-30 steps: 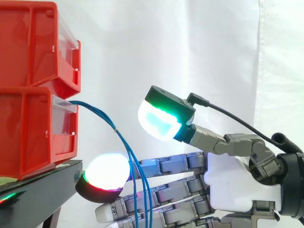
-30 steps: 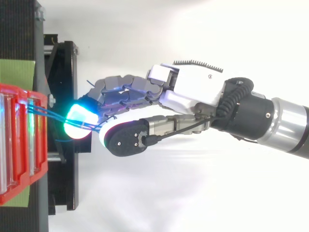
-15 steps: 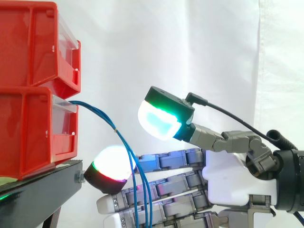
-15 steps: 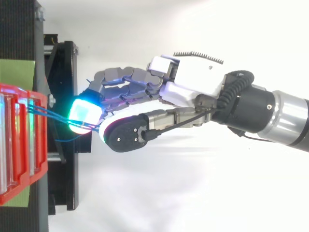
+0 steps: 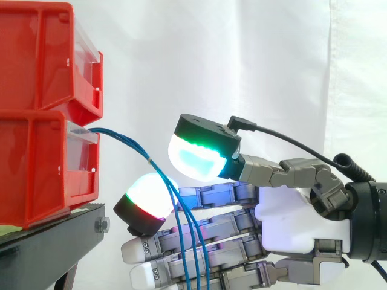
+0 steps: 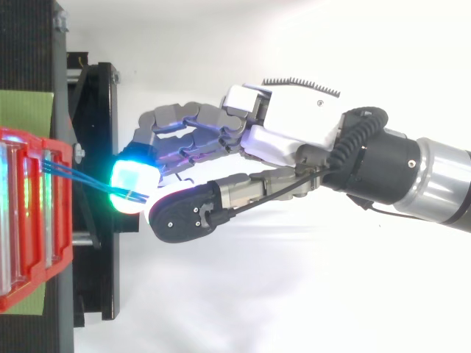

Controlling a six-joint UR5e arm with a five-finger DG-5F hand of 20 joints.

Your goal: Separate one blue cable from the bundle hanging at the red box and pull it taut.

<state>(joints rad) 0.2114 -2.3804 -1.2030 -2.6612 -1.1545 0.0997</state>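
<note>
A bundle of thin blue cables [image 5: 130, 145] comes out of the lower red box [image 5: 36, 169], arcs right and hangs down across the hand's fingers. In the top view the cables [image 6: 81, 176] run from the box to a glowing fingertip [image 6: 132, 184]. The hand [image 5: 296, 229] reaches in from the right with its fingers bent toward the thumb. One lit fingertip [image 5: 148, 199] is raised against the cables from below. The thumb pad [image 5: 193, 160] hovers just right of the bundle, apart from the fingers. No cable is pinched, and the bundle stays together.
A second red box [image 5: 42, 54] is stacked on the lower one, both on the black stand [image 5: 54, 241]. The white curtain [image 5: 242, 60] hangs behind. The stand's edge lies just left of the fingertips.
The hand has risen. Its raised fingertip now sits higher against the cables, and the thumb has tipped down and left toward the bundle.
</note>
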